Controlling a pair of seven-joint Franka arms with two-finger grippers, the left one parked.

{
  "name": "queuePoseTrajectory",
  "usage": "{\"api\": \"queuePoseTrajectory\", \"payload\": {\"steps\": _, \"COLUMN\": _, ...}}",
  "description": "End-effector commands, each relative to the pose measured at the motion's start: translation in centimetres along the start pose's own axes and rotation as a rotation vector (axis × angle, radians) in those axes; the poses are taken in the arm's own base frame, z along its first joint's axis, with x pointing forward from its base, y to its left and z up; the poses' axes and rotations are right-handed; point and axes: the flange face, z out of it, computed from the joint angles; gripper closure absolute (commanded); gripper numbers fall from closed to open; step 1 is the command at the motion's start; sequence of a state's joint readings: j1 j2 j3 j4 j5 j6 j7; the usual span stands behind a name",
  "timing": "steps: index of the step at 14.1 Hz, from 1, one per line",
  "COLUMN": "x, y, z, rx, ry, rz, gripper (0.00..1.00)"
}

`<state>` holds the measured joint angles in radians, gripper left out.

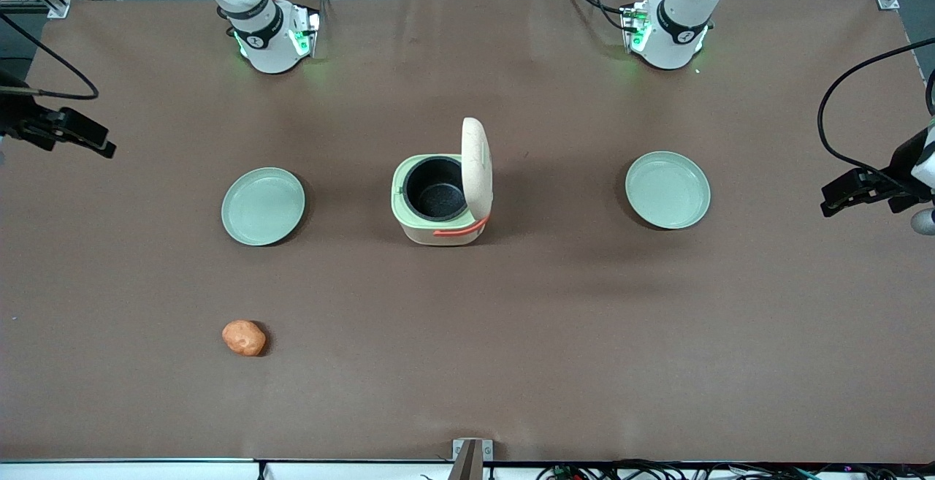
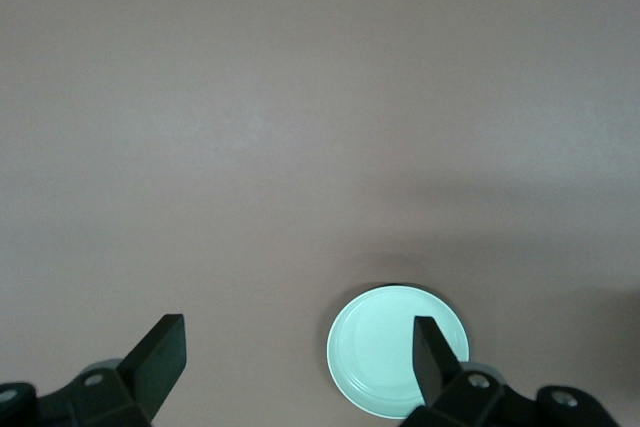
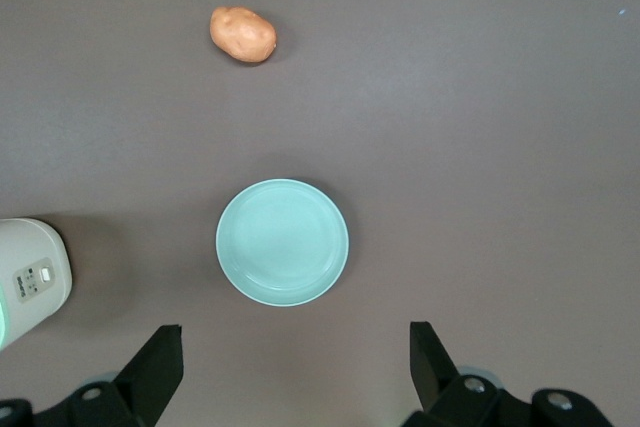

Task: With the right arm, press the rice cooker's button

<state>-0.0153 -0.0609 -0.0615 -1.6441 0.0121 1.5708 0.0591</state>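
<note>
Gripper (image 3: pixel 290 367) open above plate (image 3: pixel 282 241)

Two pale green plates (image 1: pixel 263 206) (image 1: pixel 668 189) — well apart — and a potato (image 1: pixel 244 338).

Rice cooker (image 1: pixel 440 202): cream body and speckled cream lid, pale green rim, black inner pot, orange-red handle. Two plates (image 1: pixel 263 206) (image 1: pixel 668 189): plain pale green, no pattern. Potato (image 1: pixel 244 337): orange-tan, mottled. Table cover (image 1: pixel 584 334): uniform brown. Right arm (image 1: pixel 248 5): white with black bands (green glow at base). Gripper (image 3: pixel 290 372): black, fingers apart above the table.
</note>
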Motion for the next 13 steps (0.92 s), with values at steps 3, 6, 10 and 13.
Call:
{"api": "queuePoseTrajectory", "payload": {"steps": 3, "x": -1.9, "y": 0.6, "z": -2.6, "rx": -0.015, "ry": 0.054, "rz": -0.024, "gripper": 0.00}}
{"api": "queuePoseTrajectory", "payload": {"steps": 6, "x": -1.6, "y": 0.8, "z": -2.7, "rx": -0.014, "ry": 0.077, "rz": -0.021, "gripper": 0.00}}
{"api": "queuePoseTrajectory", "payload": {"steps": 10, "x": -1.3, "y": 0.7, "z": -2.8, "rx": -0.013, "ry": 0.094, "rz": -0.021, "gripper": 0.00}}
{"api": "queuePoseTrajectory", "payload": {"steps": 13, "x": -1.3, "y": 0.7, "z": -2.9, "rx": -0.013, "ry": 0.097, "rz": -0.020, "gripper": 0.00}}
